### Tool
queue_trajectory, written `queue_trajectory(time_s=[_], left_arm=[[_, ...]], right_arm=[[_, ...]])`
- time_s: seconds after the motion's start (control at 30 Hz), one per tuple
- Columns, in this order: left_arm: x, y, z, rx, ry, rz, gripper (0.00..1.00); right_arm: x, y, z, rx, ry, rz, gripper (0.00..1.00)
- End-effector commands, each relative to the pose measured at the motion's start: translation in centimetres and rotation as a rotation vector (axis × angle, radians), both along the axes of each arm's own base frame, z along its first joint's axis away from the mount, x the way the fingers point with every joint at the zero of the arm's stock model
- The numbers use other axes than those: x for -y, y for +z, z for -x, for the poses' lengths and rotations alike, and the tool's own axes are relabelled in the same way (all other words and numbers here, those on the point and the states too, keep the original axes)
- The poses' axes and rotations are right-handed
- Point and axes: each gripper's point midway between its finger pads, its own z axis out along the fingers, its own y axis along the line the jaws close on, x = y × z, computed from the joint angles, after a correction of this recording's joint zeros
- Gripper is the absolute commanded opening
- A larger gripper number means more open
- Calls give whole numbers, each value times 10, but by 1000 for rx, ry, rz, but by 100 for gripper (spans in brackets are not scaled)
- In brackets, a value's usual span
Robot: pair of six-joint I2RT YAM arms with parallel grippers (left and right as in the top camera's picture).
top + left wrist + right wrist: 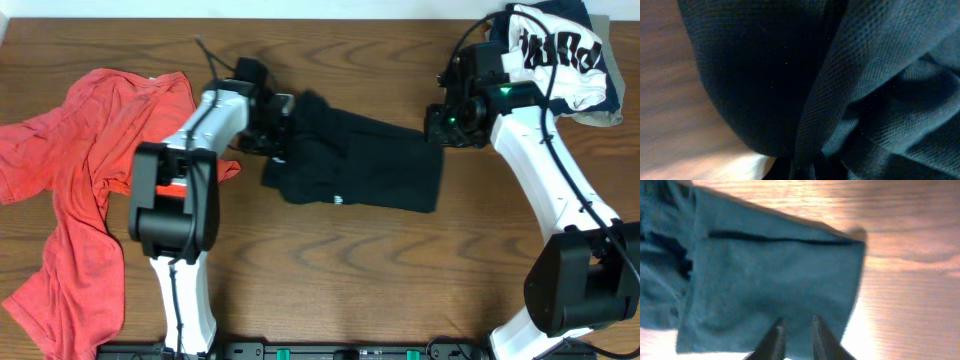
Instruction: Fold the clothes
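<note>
The black T-shirt (375, 165) lies folded into a rough rectangle at the table's middle, its small white logo (338, 199) at the near edge. My left gripper (277, 130) is at the shirt's bunched left end. In the left wrist view black fabric (840, 85) covers the middle and right of the frame and gathers toward the bottom centre, hiding the jaws, which look shut on it. My right gripper (438, 125) hovers at the shirt's right edge. In the right wrist view its fingers (797, 322) stand slightly apart over the flat fabric (770, 275), holding nothing. The coral-red T-shirt (90, 170) lies crumpled at the far left.
A pile of other garments, with a white and navy printed shirt (555, 50) on top, sits at the back right corner behind my right arm. Bare wooden table (380, 280) stretches in front of the black shirt.
</note>
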Motion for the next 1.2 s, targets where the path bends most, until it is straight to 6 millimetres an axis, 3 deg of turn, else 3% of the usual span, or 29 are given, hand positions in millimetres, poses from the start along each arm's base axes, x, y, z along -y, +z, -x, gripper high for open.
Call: queue_trajectory(time_s=[0.0, 0.13, 0.3, 0.43, 0.63, 0.8, 1.17], left_arm=[[-35, 38, -19, 100, 56, -70, 6], [-38, 64, -20, 152, 57, -70, 6], [-44, 85, -15, 184, 53, -108, 7], [-49, 98, -9, 194, 57, -134, 6], [-42, 125, -4, 250, 43, -132, 7], [-10, 146, 1, 315, -28, -112, 6], [113, 157, 32, 418, -303, -36, 6]], right_arm=[[-16, -2, -2, -8, -24, -27, 1], [-51, -20, -2, -68, 11, -159, 1], [-84, -64, 5, -215, -10, -256, 1], [-95, -86, 7, -289, -33, -319, 1], [-87, -99, 8, -332, -78, -322, 1], [-81, -114, 13, -381, -99, -309, 1], [-83, -126, 17, -421, -102, -320, 1]])
